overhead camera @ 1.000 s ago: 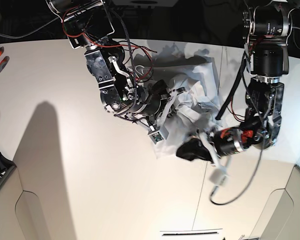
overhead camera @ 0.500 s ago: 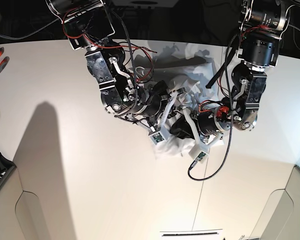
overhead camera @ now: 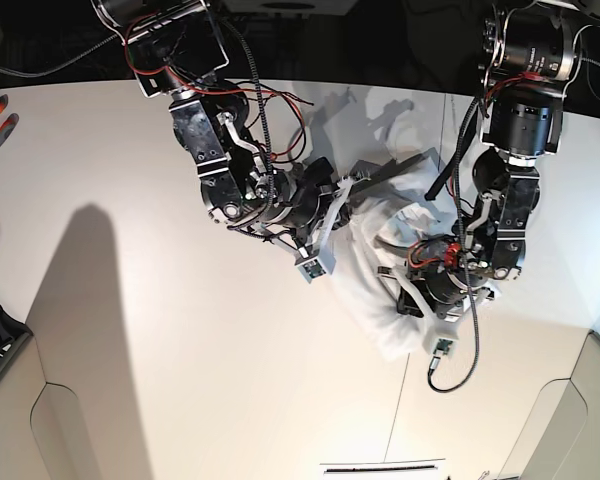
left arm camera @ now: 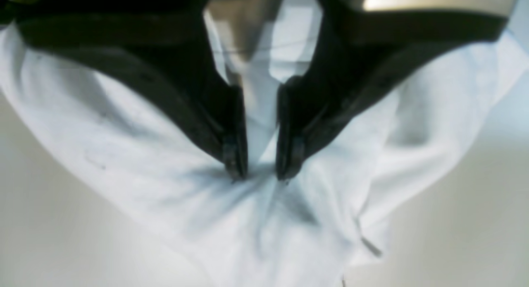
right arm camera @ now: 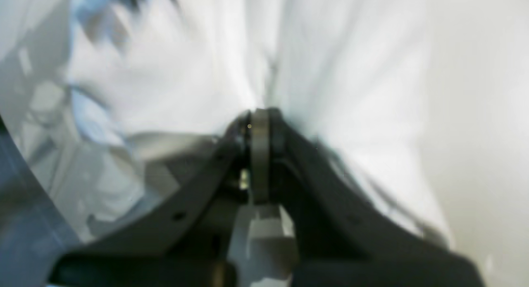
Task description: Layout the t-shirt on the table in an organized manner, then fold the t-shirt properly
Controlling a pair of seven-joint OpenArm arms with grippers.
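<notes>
Tee (overhead camera: 380, 270) bunched on table (overhead camera: 160, 330), no print, L hand (left arm camera: 261, 173) on it part open & R hand (right arm camera: 259, 121) pinching it.

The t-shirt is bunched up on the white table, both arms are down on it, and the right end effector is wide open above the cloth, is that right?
Not quite. The right end effector is shut, pinching the t-shirt, as the right wrist view shows. The rest holds: the shirt lies bunched on the table with both arms down on it.
</notes>
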